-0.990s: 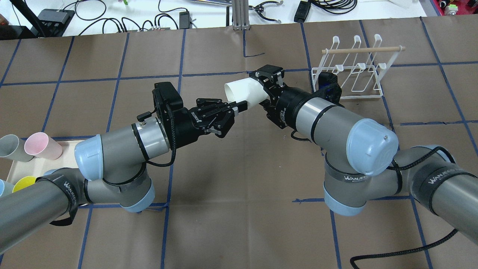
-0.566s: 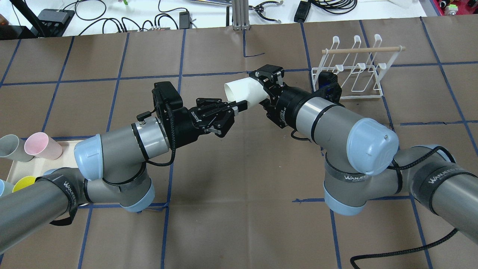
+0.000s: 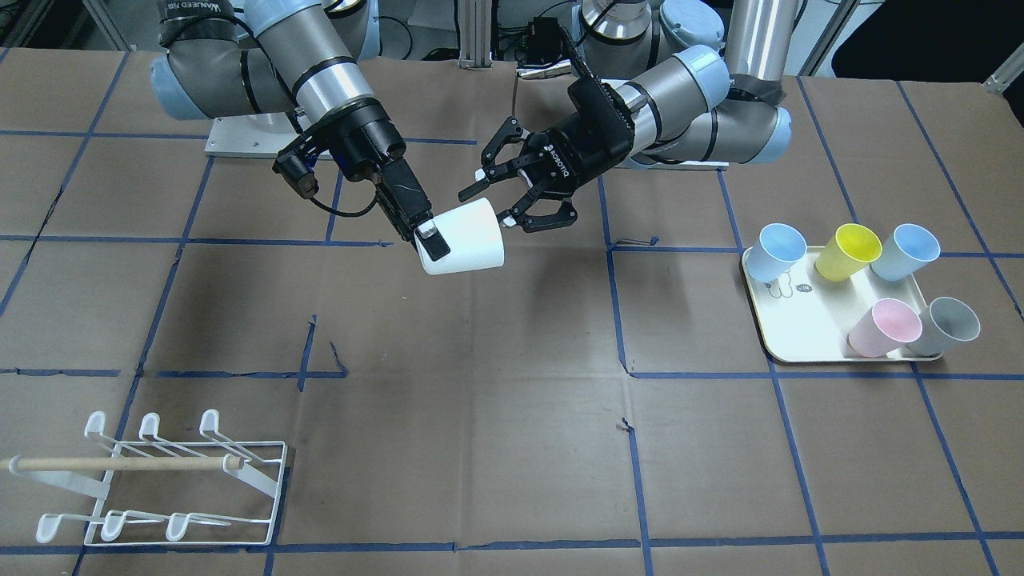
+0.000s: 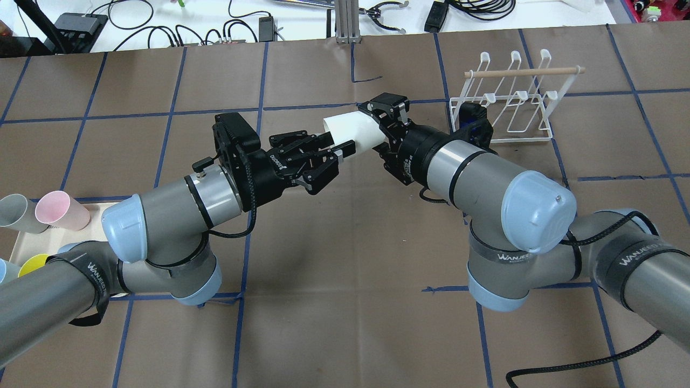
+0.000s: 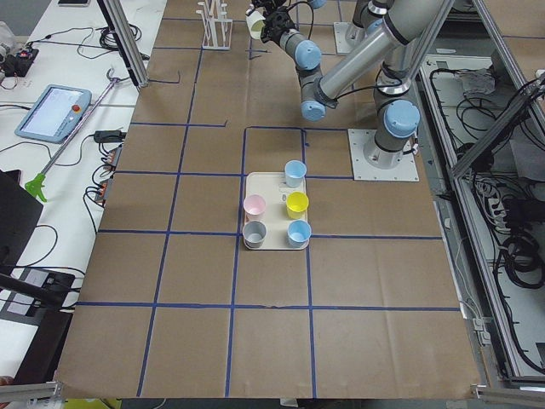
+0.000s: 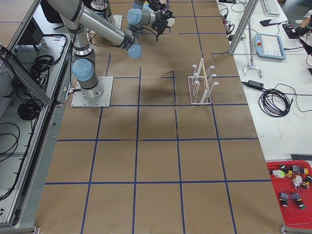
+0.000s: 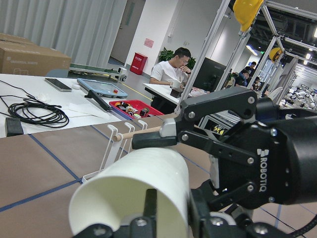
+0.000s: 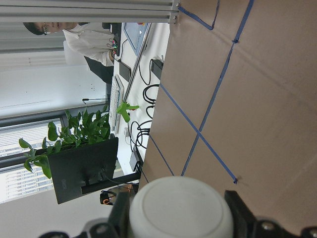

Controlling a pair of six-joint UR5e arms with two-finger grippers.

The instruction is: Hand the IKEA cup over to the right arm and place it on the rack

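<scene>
Mid-table, left hand (image 3: 486, 205) now opened, right hand (image 3: 434, 241) gripping cup (image 3: 470, 234)

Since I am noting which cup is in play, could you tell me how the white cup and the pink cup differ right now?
The white cup is in the air, lying sideways; the pink cup stands upright on the cream tray. The right gripper is shut on the white cup's base end; no gripper is near the pink cup. Both have the same tapered shape.
</scene>
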